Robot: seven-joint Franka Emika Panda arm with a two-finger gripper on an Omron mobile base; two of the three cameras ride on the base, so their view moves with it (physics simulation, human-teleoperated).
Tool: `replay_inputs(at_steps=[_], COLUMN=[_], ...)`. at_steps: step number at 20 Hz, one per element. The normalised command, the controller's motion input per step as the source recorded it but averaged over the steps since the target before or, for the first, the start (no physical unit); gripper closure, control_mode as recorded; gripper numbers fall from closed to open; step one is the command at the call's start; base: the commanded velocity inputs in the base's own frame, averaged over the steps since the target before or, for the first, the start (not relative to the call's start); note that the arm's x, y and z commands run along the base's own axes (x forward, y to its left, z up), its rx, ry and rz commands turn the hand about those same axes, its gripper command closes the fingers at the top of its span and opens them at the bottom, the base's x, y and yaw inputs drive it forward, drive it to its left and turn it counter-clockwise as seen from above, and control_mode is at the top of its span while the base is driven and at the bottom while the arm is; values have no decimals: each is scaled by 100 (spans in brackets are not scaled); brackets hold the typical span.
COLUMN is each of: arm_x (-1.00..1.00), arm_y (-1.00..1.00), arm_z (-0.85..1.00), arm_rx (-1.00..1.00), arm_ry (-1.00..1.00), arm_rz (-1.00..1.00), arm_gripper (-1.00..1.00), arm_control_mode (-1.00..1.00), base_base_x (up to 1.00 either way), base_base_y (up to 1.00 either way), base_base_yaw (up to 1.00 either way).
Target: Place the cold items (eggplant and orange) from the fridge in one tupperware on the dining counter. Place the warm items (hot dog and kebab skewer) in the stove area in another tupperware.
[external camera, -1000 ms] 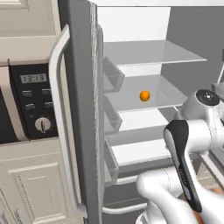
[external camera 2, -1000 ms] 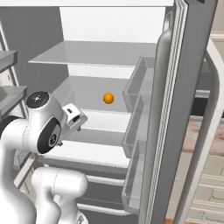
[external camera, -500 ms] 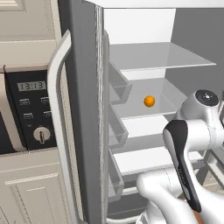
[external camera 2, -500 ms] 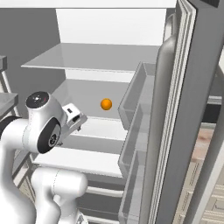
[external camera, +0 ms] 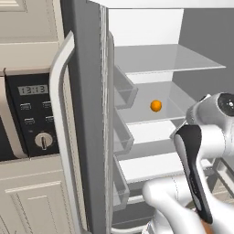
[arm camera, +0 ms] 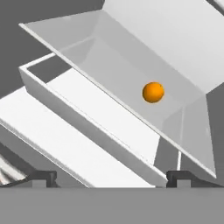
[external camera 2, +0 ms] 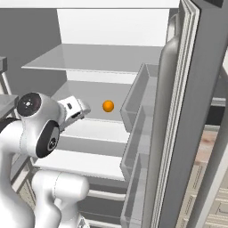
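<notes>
Inside the fridge (external camera: 87, 114), the orange (external camera: 156, 105) is seen mid-frame on a glass shelf (external camera 2: 95, 95). Lower in the hand view, the gripper (arm camera: 109, 177) is held spread wide, empty.

A rendered home kitchen is showing here: a steel fridge (external camera: 84, 114) is standing open beside cream cabinets (external camera: 27, 201) housing a built-in oven panel (external camera: 34, 114).

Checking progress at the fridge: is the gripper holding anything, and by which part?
Nothing is held. The gripper is open, short of the orange on the fridge shelf.
</notes>
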Motion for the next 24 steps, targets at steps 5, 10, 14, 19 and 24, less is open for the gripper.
replay_inputs(at_steps=[5, 10, 14, 19, 24], arm_x=[57, 59, 52, 51, 52], arm_y=[-6, 0, -4, -37, -20], arm_z=[17, 0, 4, -2, -27], arm_rx=[39, 39, 37, 40, 19], arm_ry=[-19, -5, 14, 22, 11], arm_rz=[-31, -38, -26, -5, -4], arm_gripper=[-100, -100, -100, -100, -100], arm_control_mode=[-100, -100, -100, -100, -100], base_base_x=[0, 0, 0, 0, 0], base_base_y=[0, 0, 0, 0, 0], base_base_yaw=[0, 0, 0, 0, 0])
